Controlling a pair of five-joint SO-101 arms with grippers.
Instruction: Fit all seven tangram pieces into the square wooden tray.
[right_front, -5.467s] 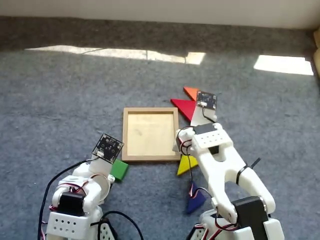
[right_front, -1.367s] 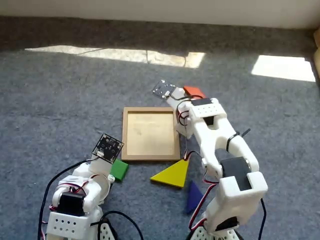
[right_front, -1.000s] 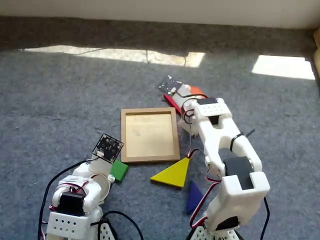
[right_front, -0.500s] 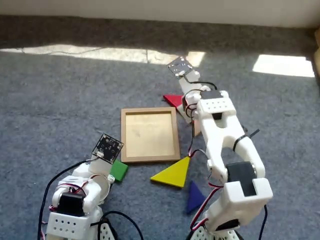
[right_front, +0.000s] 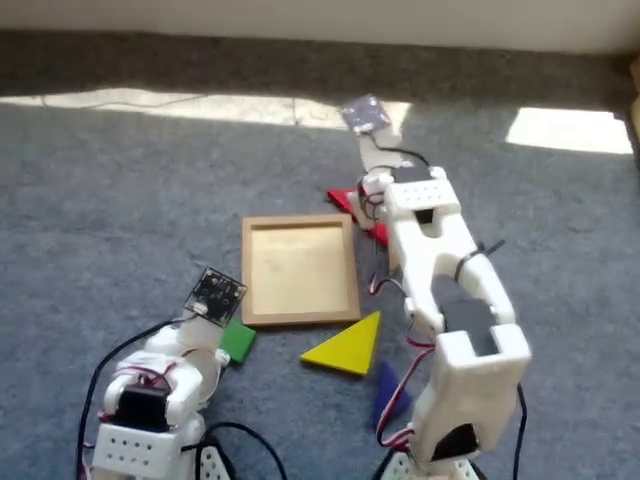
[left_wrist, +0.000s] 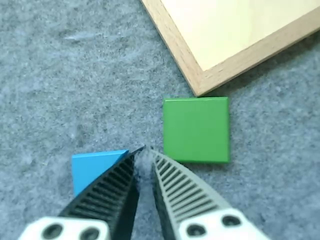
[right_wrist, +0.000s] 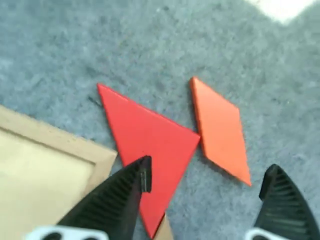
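Jaws spread wide on the right gripper (right_wrist: 209, 172), closed (empty) on the left gripper (left_wrist: 145, 150). The right arm has reached farther — covering most of the red triangle (right_wrist: 150, 132) from above.

From the high view we look steeply down over the grey worktop (right_front: 120, 180) from the arm bases' side, with the wooden tray (right_front: 300, 318) near the middle. The left wrist view sits close above the worktop, facing down past the left gripper (left_wrist: 144, 151) at the green square (left_wrist: 196, 130) and a tray corner. The right wrist view looks down, close, past the right gripper (right_wrist: 209, 170) at the red triangle (right_wrist: 150, 135) and another tray corner. The high view shares all of these
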